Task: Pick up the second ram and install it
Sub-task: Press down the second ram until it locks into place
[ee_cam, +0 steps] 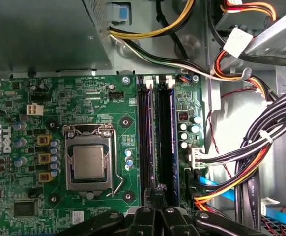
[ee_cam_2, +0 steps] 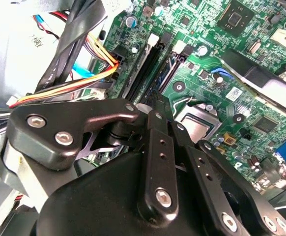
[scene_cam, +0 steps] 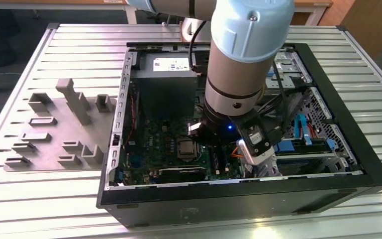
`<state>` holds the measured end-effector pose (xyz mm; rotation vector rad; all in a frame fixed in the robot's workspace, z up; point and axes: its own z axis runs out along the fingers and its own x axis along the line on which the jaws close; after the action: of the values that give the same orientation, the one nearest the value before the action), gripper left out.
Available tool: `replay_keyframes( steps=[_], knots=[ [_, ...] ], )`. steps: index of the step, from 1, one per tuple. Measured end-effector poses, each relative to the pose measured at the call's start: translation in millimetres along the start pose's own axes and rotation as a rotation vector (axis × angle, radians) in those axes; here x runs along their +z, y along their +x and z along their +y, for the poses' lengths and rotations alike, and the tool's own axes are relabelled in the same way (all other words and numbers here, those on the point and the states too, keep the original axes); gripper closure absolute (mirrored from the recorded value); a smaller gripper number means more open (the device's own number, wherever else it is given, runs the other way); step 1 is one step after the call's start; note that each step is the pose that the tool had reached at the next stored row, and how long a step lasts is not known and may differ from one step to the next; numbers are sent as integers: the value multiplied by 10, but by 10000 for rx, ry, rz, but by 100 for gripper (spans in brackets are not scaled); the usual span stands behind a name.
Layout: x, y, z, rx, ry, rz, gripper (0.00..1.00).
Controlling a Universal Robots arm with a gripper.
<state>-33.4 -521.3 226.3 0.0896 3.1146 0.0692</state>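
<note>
The black metal hand (ee_cam: 158, 192) is down inside the open black computer case (scene_cam: 177, 206), its linkage arms drawn close together, with its tips right at the near end of the long black memory slots (ee_cam: 155, 137) on the green motherboard (ee_cam: 44, 118). In the first wrist view the tips are closed with nothing between them, in line with the slots; in the second wrist view the fingers (ee_cam_2: 155, 118) meet over the same slots. It is not gripping the second ram — the long, thin blue-green circuit-board strip itself is mostly hidden by the fingers, so I cannot tell how deep it sits.

By the look of it the pick-up is done and the work is at the seating stage: the strip appears lined up with a slot, though whether it is pressed home or the latches have closed does not show. The slot beside it has a bluish edge along it, possibly 1 strip already in place.

Beside the slots lies the square silver processor socket (ee_cam: 89, 162). Bundled black, yellow and orange cables (ee_cam: 246, 167) run along the other side. In the exterior view the case lies on a ribbed metal tabletop (scene_cam: 78, 55), with a grey moulded parts holder (scene_cam: 58, 129) to the exterior view's left.
</note>
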Motion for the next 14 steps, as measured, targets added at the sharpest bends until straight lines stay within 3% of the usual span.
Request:
replay_keyframes(
  steps=[14],
  knots=[
    [57, 1, -2, 0, -1, 0, 89]
  ],
)
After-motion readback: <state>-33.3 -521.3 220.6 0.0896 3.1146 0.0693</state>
